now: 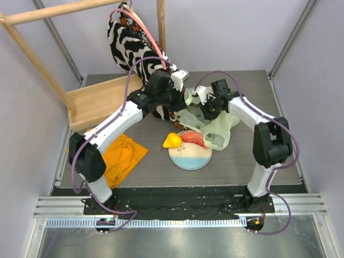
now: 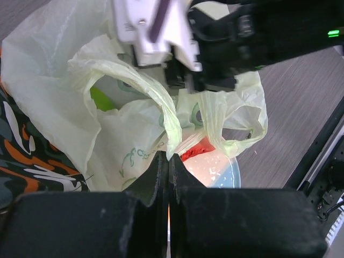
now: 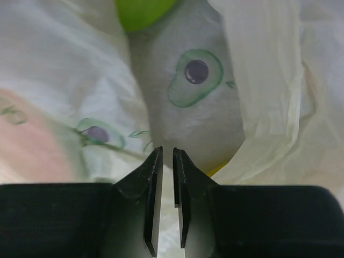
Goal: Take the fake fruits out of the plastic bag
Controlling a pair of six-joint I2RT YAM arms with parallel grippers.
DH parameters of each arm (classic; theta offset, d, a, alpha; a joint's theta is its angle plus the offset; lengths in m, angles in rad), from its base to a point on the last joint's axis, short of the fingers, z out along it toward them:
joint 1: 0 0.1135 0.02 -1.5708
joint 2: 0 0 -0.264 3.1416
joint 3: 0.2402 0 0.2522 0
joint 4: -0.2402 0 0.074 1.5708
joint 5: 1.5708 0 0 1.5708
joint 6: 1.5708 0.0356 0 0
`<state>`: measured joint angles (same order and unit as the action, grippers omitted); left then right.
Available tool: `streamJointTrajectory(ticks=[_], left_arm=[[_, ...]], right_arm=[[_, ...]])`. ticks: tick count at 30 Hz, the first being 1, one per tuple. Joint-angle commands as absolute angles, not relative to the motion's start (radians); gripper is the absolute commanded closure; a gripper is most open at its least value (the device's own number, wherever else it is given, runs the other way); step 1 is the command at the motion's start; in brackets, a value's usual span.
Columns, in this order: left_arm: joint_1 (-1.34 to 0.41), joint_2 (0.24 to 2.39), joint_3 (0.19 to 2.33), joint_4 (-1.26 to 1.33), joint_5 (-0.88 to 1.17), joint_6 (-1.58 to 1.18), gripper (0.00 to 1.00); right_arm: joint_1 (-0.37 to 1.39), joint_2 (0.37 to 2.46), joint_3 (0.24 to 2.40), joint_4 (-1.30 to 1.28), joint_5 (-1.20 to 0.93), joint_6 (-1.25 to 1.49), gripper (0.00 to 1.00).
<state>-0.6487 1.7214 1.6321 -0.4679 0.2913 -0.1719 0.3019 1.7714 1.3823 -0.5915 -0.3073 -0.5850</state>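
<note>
The pale-green plastic bag [image 1: 215, 128] lies bunched at the table's middle, held up between both grippers. My left gripper [image 1: 186, 100] is shut on the bag's rim [image 2: 171, 141]. My right gripper [image 1: 205, 107] sits at the bag's mouth, jaws nearly closed on a fold of film [image 3: 167, 161]. A green fruit [image 2: 102, 100] lies inside the bag and shows at the top of the right wrist view [image 3: 142, 9]. A bit of yellow fruit [image 3: 216, 170] shows through the film. The yellow pear [image 1: 172, 141] and the red watermelon slice [image 1: 193, 138] rest on the plate [image 1: 191, 158].
The zebra-patterned cloth bag [image 1: 129, 43] hangs from a wooden frame [image 1: 32, 59] at the back left, right behind the left gripper. A wooden tray [image 1: 99, 99] sits at the left. An orange cloth [image 1: 121, 156] lies at the front left.
</note>
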Motion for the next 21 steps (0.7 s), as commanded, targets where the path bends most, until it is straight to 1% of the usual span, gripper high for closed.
streamJointTrajectory(ticks=[1, 2, 3, 4, 6, 7, 9, 11, 13, 14, 15, 16, 17, 19, 21], left_arm=[[-0.653, 1.664, 1.637, -0.466, 0.319, -0.167, 1.00], [-0.653, 1.651, 1.631, -0.460, 0.328, -0.160, 1.00], [-0.653, 1.649, 1.626, -0.456, 0.334, -0.158, 1.00], [-0.653, 1.648, 1.629, -0.456, 0.330, -0.156, 1.00], [-0.653, 1.646, 1.641, -0.463, 0.307, -0.131, 1.00], [-0.653, 1.647, 1.666, -0.466, 0.298, -0.123, 1.00], [-0.653, 1.664, 1.703, -0.491, 0.308, -0.095, 1.00], [-0.652, 1.677, 1.755, -0.515, 0.328, -0.087, 1.00], [-0.653, 1.678, 1.752, -0.512, 0.356, -0.083, 1.00], [-0.658, 1.677, 1.731, -0.509, 0.367, -0.078, 1.00], [-0.663, 1.674, 1.718, -0.509, 0.383, -0.072, 1.00], [-0.669, 1.666, 1.706, -0.509, 0.390, -0.065, 1.00], [-0.676, 1.664, 1.689, -0.509, 0.399, -0.063, 1.00], [-0.687, 1.667, 1.666, -0.511, 0.416, -0.061, 1.00], [-0.709, 1.667, 1.661, -0.511, 0.414, -0.063, 1.00]], right_arm=[[0.302, 1.810, 1.392, -0.482, -0.140, -0.537, 0.80], [0.302, 1.803, 1.358, -0.451, -0.100, -0.575, 0.79], [0.304, 1.796, 1.326, -0.412, 0.048, -0.590, 0.79], [0.298, 1.796, 1.287, -0.376, 0.116, -0.601, 0.81], [0.243, 1.798, 1.284, -0.325, 0.217, -0.627, 0.82], [0.217, 1.792, 1.299, -0.316, 0.230, -0.623, 0.82], [0.139, 1.778, 1.331, -0.337, 0.239, -0.623, 0.82], [0.104, 1.793, 1.409, -0.440, 0.276, -0.650, 0.83], [0.078, 1.798, 1.448, -0.584, 0.290, -0.675, 0.83], [0.075, 1.787, 1.434, -0.613, 0.276, -0.676, 0.84], [0.074, 1.731, 1.401, -0.630, 0.261, -0.684, 0.84], [0.075, 1.694, 1.305, -0.635, 0.240, -0.699, 0.84], [0.077, 1.646, 1.252, -0.635, 0.171, -0.704, 0.83], [0.095, 1.529, 1.113, -0.634, 0.124, -0.718, 0.80], [0.121, 1.476, 1.045, -0.646, 0.106, -0.729, 0.76]])
